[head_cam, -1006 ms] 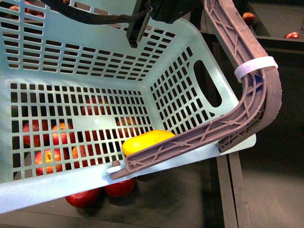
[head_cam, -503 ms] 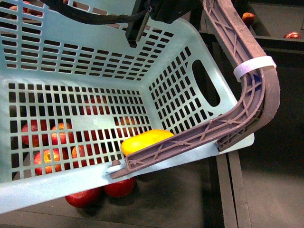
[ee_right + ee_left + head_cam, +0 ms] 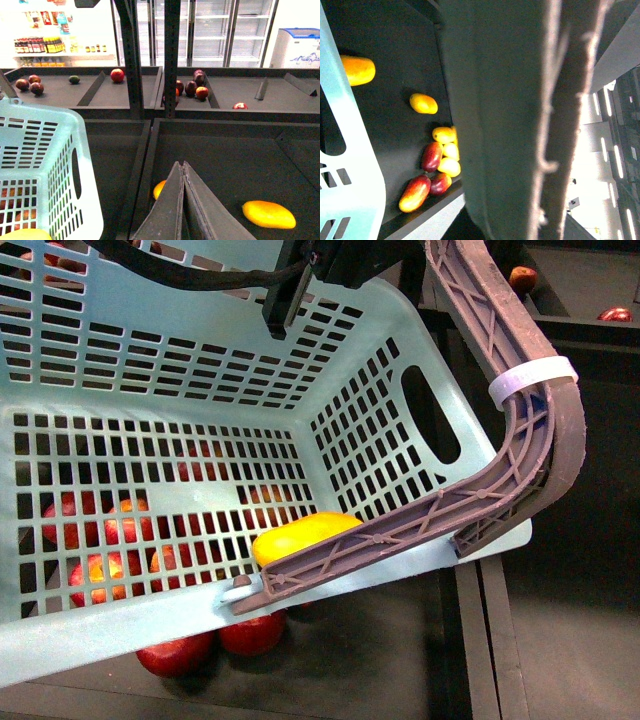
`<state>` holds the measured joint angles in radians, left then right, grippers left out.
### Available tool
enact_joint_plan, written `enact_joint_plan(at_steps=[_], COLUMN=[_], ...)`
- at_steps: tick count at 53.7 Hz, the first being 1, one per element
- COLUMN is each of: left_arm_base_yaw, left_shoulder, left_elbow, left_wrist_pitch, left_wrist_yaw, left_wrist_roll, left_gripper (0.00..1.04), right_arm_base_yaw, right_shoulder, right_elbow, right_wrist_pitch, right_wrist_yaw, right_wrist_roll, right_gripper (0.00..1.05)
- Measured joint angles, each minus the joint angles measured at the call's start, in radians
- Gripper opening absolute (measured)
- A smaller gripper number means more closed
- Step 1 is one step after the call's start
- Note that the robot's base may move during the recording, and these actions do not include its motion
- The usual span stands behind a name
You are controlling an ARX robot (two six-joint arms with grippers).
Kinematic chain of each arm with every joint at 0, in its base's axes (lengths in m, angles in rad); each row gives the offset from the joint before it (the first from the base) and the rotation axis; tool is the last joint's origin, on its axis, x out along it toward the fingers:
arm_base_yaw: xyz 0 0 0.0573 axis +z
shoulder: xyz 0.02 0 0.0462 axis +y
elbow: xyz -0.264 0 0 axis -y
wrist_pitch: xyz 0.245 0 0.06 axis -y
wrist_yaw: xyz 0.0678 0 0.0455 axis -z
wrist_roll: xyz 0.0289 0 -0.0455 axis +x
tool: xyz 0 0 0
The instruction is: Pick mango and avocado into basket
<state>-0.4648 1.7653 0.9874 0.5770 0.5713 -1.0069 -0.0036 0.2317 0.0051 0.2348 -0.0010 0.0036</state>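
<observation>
1. Furthest left, the left claw is only a dark blur hard against the handle. We cannot tell whether it is spread or clamped. We judge that it carries the basket, so we hold that arm steady while the other works.
2. The mango lies on the basket floor in the corner under the handle, well off to the basket side of the right claw. That half of the task looks done, so the avocado is the step in hand.
3. The avocado sits on the back shelf, far ahead of the right claw and off toward the basket side. Dark red fruit lies further out from it and a red apple lies nearer the claw's line. It is small in view, and we take it for the avocado by its dull dark green.
4. The right claw is pressed together with nothing in it, low over the near shelf. We raise it first to clear the shelf lip and the dark upright.
5. We spread the fingers before descending, come from above and close gently across the short width, since a rounded fruit may roll.
6. On the claw's far side from the basket lies a spare mango. We leave it alone.
</observation>
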Motion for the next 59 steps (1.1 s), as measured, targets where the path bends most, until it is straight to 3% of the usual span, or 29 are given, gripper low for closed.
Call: enact_joint_plan(at_steps=[14, 21, 35, 59], left_arm_base_yaw=[0.0, 0.0, 0.0, -0.002], left_shoulder=[0.0, 0.0, 0.0, 0.0], left_elbow=[0.0, 0.0, 0.0, 0.0], left_wrist_pitch=[0.0, 0.0, 0.0, 0.0], left_wrist_yaw=[0.0, 0.0, 0.001, -0.001], left_wrist_roll=[0.0, 0.0, -0.002, 0.0], left_gripper=[0.08, 0.08, 0.08, 0.08], right_arm_base_yaw=[0.0, 0.0, 0.0, 0.001], right_shoulder=[-0.058, -0.196, -0.226, -0.227], right_elbow=[0.0, 0.001, 0.001, 0.001], right_wrist_pitch=[-0.057, -0.225, -0.233, -0.234], right_wrist_yaw=[0.0, 0.0, 0.0, 0.001], right_wrist_roll=[0.0, 0.0, -0.001, -0.002], right_gripper=[0.02, 0.02, 0.02, 0.71])
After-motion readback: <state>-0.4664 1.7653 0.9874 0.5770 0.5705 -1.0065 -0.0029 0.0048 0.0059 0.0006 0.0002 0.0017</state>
